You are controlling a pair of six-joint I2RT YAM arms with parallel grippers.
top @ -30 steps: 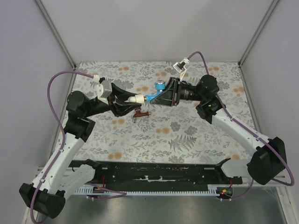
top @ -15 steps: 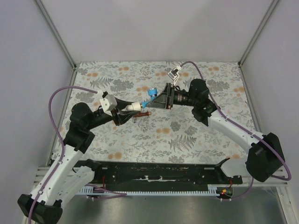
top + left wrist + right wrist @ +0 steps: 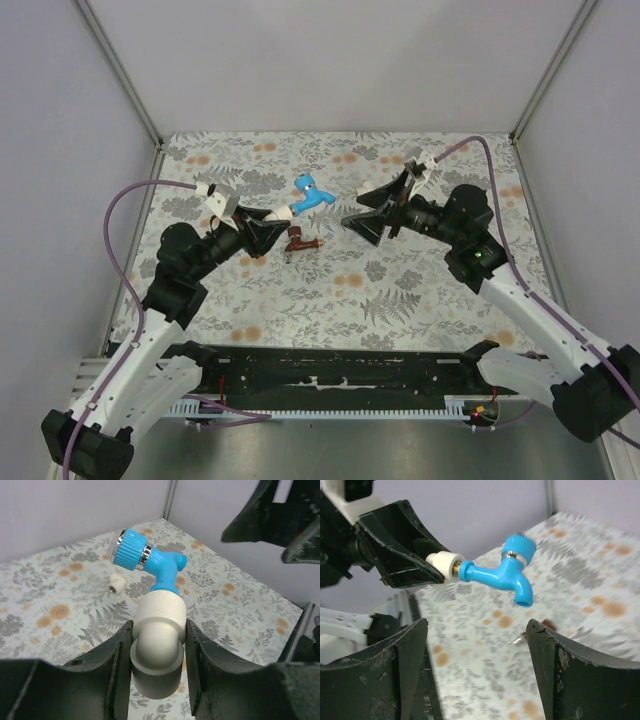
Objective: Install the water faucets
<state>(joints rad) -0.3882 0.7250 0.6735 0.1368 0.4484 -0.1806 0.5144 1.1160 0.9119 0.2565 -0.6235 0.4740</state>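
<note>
The blue faucet (image 3: pixel 309 194) sits screwed into a white elbow fitting (image 3: pixel 282 212), spout pointing down in the right wrist view (image 3: pixel 503 573). My left gripper (image 3: pixel 268 222) is shut on that fitting (image 3: pixel 157 640) and holds it above the table. The blue faucet (image 3: pixel 144 560) sticks out beyond the left fingers. My right gripper (image 3: pixel 365 210) stands open to the right of the faucet, apart from it, with nothing between its fingers (image 3: pixel 477 625). The dark red-brown faucet (image 3: pixel 299 241) lies on the floral table below the blue one.
A small loose white fitting (image 3: pixel 117 584) lies on the floral table mat (image 3: pixel 400 290) beyond the held assembly. Grey walls with metal corner posts (image 3: pixel 120 70) enclose the table. A black rail (image 3: pixel 340 375) runs along the near edge by the arm bases.
My right gripper has opened, let go of the blue faucet and drawn back to the right. The left gripper keeps the fitting, with the faucet now attached and turned upward.
</note>
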